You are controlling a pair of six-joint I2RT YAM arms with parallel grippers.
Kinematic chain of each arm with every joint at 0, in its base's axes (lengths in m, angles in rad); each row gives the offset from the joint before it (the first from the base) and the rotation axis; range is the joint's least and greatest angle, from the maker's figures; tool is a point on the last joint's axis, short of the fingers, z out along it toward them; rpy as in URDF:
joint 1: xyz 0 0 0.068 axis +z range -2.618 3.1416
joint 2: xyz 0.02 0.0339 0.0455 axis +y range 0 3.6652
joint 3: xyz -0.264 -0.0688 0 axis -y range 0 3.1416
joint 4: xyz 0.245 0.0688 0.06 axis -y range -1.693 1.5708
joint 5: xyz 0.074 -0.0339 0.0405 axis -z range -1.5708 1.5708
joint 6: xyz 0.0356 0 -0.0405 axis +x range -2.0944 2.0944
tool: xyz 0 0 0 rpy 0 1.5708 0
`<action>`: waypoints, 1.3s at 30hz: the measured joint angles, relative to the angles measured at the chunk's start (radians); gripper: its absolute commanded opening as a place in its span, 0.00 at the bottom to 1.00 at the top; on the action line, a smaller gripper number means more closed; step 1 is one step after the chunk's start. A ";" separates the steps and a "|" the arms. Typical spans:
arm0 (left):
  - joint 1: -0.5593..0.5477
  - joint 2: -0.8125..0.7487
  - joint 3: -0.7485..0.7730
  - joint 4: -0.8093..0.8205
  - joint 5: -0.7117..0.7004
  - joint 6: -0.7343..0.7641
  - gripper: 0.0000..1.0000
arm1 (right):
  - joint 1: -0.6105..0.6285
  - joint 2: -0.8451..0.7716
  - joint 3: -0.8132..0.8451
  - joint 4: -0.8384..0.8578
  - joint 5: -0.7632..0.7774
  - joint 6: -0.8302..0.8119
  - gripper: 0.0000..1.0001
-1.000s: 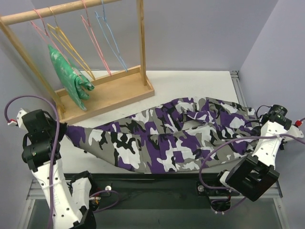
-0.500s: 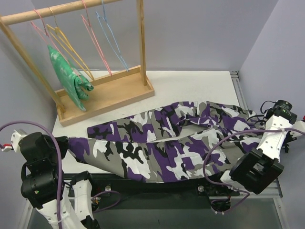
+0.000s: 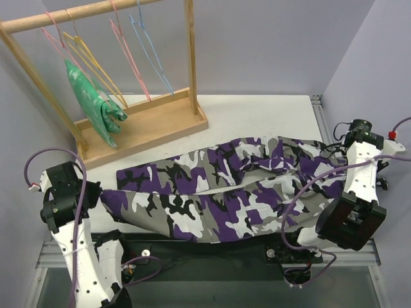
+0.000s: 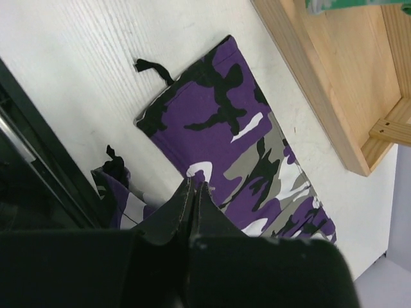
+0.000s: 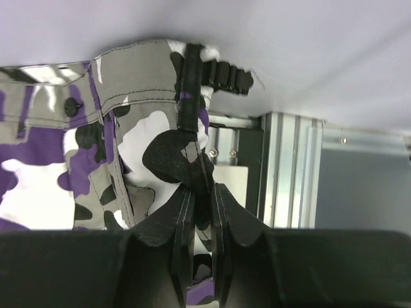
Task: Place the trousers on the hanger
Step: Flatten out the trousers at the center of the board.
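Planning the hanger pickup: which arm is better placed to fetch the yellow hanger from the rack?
Left, probably. The left gripper grips a leg end of the trousers beside the rack, nearer the yellow hanger. The right gripper clamps the waistband at the far right. Left must release first.

one trousers (image 3: 218,192), one yellow hanger (image 3: 96,66), three other hangers (image 3: 131,64) (image 3: 154,64) (image 3: 54,37)

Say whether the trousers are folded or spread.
Spread: the trousers lie stretched full length across the table.

Camouflage trousers (image 3: 225,192) outstretched; yellow hanger (image 3: 96,61) on rack (image 3: 96,9).
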 measured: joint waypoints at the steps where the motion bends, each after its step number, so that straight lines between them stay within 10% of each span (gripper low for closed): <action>1: 0.000 0.014 -0.017 0.026 0.000 0.002 0.00 | 0.022 0.008 0.012 0.001 0.010 -0.004 0.00; 16: 0.006 0.445 -0.220 0.442 -0.010 0.122 0.00 | 0.155 0.091 0.051 0.008 0.069 -0.026 0.00; 19: 0.003 0.511 -0.249 0.520 0.004 0.124 0.28 | 0.168 0.099 0.051 0.009 0.070 -0.027 0.00; 20: 0.003 0.521 -0.255 0.530 0.006 0.126 0.56 | 0.172 0.103 0.051 0.009 0.070 -0.027 0.00; 23: 0.001 0.534 -0.261 0.540 0.011 0.134 0.94 | 0.175 0.117 0.052 0.010 0.074 -0.028 0.00; 39: -0.219 0.440 -0.385 0.779 0.074 0.068 0.91 | 0.175 0.131 0.064 0.017 0.068 -0.038 0.00</action>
